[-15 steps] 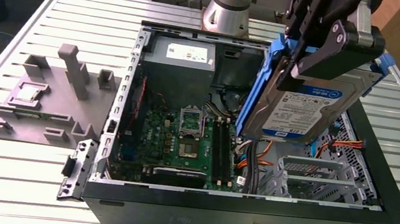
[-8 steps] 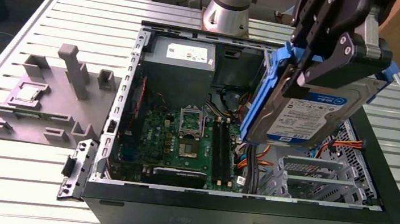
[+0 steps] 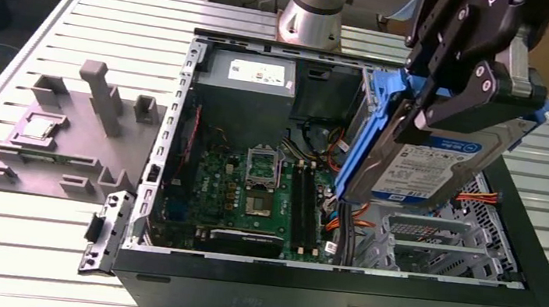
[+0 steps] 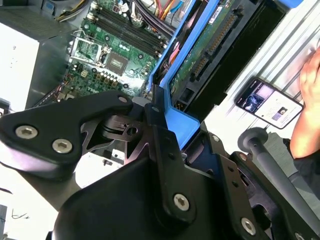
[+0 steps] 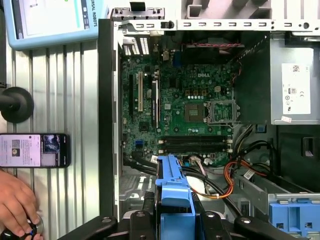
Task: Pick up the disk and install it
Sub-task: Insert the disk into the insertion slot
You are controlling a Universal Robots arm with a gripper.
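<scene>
The disk [image 3: 433,167], a silver hard drive with a white-and-blue label in a blue bracket, hangs tilted on edge over the open computer case [image 3: 341,291]. My gripper [image 3: 434,117] is shut on its upper end, above the metal drive cage [image 3: 432,239] at the exterior view's right. In the second wrist view the disk's green circuit-board side [image 4: 210,42] and its blue frame run away from the gripper [image 4: 162,120]. In the first wrist view the blue bracket end of the disk [image 5: 174,192] sticks out from the gripper [image 5: 174,217], over the case's cables.
The motherboard [image 3: 249,190] and power supply [image 3: 247,78] fill the case. A grey fixture [image 3: 67,136] with a small silver chip [image 3: 42,127] lies at the exterior view's left. A phone [image 5: 35,150] and a person's hand [image 5: 17,205] are on the slatted table beside the case. Another blue bracket [image 5: 295,215] sits inside the case.
</scene>
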